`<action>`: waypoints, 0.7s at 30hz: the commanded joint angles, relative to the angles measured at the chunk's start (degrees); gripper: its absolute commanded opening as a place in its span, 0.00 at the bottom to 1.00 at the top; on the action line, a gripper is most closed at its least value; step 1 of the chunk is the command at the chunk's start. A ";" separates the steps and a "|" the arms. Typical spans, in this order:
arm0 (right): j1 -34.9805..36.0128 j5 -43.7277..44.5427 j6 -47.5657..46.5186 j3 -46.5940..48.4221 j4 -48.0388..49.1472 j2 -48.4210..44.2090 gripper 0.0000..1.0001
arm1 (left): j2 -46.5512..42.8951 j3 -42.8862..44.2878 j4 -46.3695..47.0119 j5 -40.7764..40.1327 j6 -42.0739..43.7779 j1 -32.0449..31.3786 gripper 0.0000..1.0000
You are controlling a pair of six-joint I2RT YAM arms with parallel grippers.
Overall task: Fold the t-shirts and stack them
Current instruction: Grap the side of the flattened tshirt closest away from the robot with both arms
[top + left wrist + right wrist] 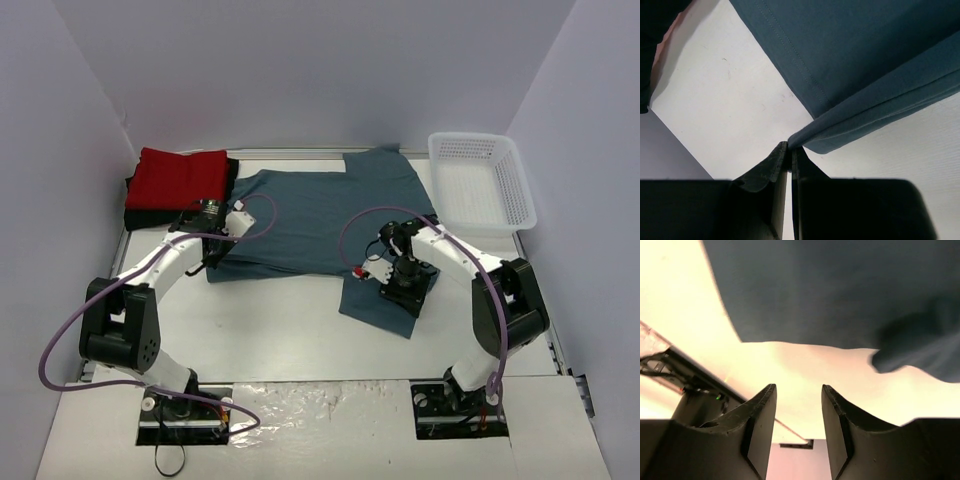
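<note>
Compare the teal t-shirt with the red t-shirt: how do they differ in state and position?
The teal t-shirt lies spread across the middle of the table, partly folded; the red t-shirt is a compact folded rectangle at the far left. The left gripper pinches the teal one's corner; no gripper touches the red one, which rests on a black t-shirt. Both are plain cloth.

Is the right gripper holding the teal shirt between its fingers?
No, the right gripper stands open with nothing between its fingers, and the teal shirt lies beyond the fingertips.
</note>
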 commanded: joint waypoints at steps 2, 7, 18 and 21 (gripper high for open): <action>3.47 0.04 0.18 -3.54 -5.37 -1.88 0.38 | 0.17 3.16 1.11 -0.67 -1.60 0.47 0.02; 6.55 -0.58 1.41 -4.95 -5.02 0.04 0.42 | 0.52 2.72 1.29 -0.50 -2.13 0.47 0.02; 9.72 0.30 4.75 -6.36 -0.01 5.23 0.51 | -0.62 1.14 2.08 -0.85 -2.13 0.47 0.02; 10.86 0.04 5.37 -6.80 0.78 6.20 0.51 | -0.71 1.14 2.17 -0.76 -2.13 0.47 0.02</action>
